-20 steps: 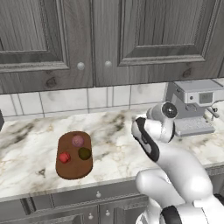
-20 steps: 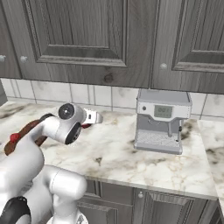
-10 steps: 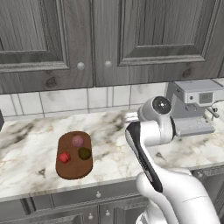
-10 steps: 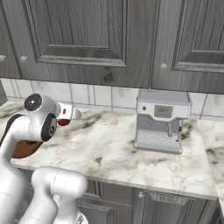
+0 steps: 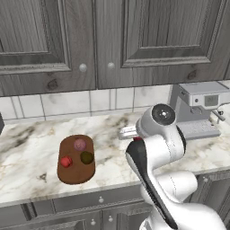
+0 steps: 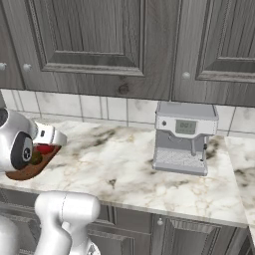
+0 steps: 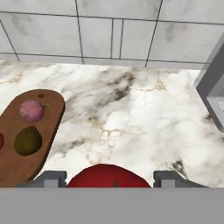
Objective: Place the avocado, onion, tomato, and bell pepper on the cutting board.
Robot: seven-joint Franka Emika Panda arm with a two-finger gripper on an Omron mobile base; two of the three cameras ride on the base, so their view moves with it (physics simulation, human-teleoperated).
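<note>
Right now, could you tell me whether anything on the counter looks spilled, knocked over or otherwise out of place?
Nothing stands out. The onion, avocado and bell pepper sit apart on the cutting board, which lies flat. The pincer holds the tomato above bare marble counter, and the coffee machine stands upright.
</note>
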